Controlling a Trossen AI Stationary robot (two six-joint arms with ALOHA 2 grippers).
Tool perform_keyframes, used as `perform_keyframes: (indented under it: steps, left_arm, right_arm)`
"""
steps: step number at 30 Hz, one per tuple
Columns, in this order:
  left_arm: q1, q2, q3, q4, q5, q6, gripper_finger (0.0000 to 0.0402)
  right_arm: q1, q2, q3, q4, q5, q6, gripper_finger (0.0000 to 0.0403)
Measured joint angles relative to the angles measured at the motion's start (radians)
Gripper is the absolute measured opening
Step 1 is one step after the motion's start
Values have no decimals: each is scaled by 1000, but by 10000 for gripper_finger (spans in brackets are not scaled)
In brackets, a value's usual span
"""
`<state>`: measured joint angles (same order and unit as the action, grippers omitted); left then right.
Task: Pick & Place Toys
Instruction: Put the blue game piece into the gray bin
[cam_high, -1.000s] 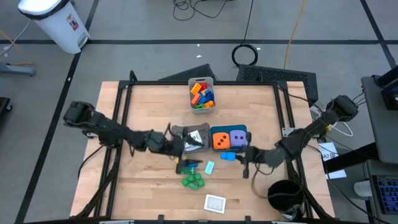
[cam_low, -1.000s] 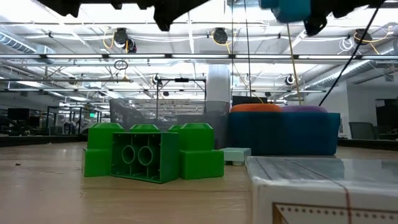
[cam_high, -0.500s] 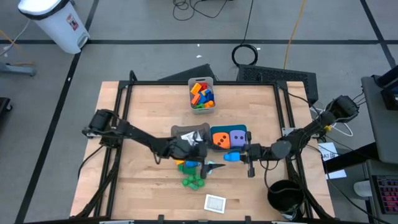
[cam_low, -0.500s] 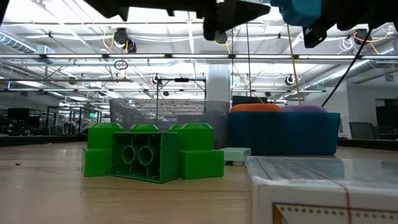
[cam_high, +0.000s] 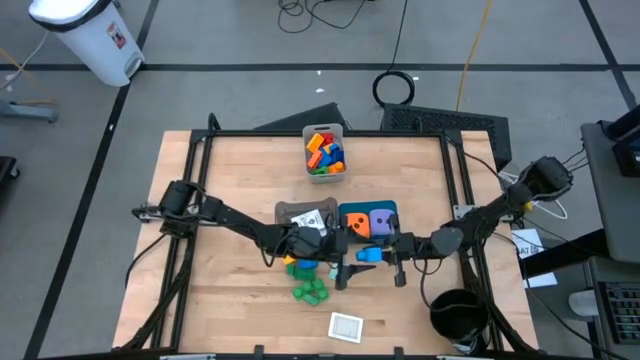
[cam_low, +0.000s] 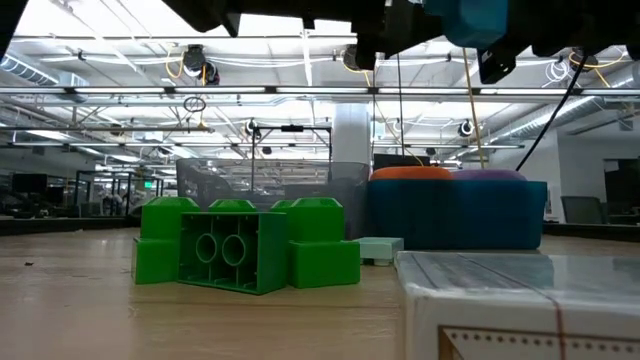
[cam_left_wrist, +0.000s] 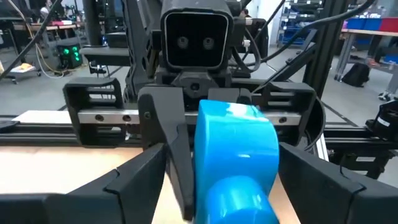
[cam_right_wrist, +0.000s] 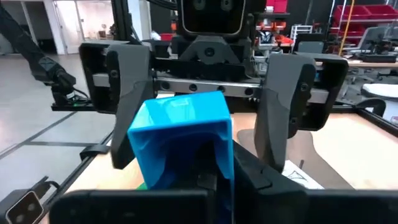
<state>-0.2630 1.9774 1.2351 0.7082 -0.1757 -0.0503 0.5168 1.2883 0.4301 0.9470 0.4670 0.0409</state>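
Pale bin (cam_high: 325, 131) holds bricks (cam_high: 323, 153); teal bin (cam_high: 391, 212) holds two dice (cam_high: 366, 223). Right claw (cam_high: 378, 254) pinches a blue brick (cam_high: 369, 254); left claw (cam_high: 345, 268) spread around it.

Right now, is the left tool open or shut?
Open. The left tool has its fingers spread either side of the blue brick.

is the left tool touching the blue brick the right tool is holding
Apart. In the right wrist view the left tool stands open, its fingers flanking the blue brick with a gap showing on the right side, while the right tool holds it.
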Motion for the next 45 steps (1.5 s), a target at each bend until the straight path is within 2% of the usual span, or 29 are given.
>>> perform_keyframes:
  steps: [3,10,11,15,19,24,28,33,37,45]
  left_arm:
    - [0,0,0,-3,-1,-3,274]
    - [1,-2,0,-22,-26,8,148]
    - [1,-2,1,-18,-19,8,140]
    - [-6,-24,1,-41,39,49,141]
    - [-35,-113,0,-151,35,97,141]
    - [-84,-243,1,-328,-56,101,141]
    - [-123,-288,-4,-388,-131,121,141]
    - [-128,-311,-11,-450,-266,161,141]
    - [-53,-312,-43,-432,-282,152,141]
    - [224,-312,-81,-414,-82,45,141]
  right_arm:
    - [-8,20,0,23,-4,10,8]
    - [-13,23,-5,23,0,23,12]
    - [-12,23,-4,28,-9,25,17]
    - [-11,20,-1,3,-32,18,61]
    - [-9,-19,2,-35,-35,22,123]
    - [20,-120,0,-155,-21,22,192]
    - [58,-202,1,-235,-24,40,224]
    - [101,-247,-1,-239,-24,51,232]
    - [109,-252,-1,-239,-23,47,222]
    - [109,-252,-1,-234,-23,44,206]
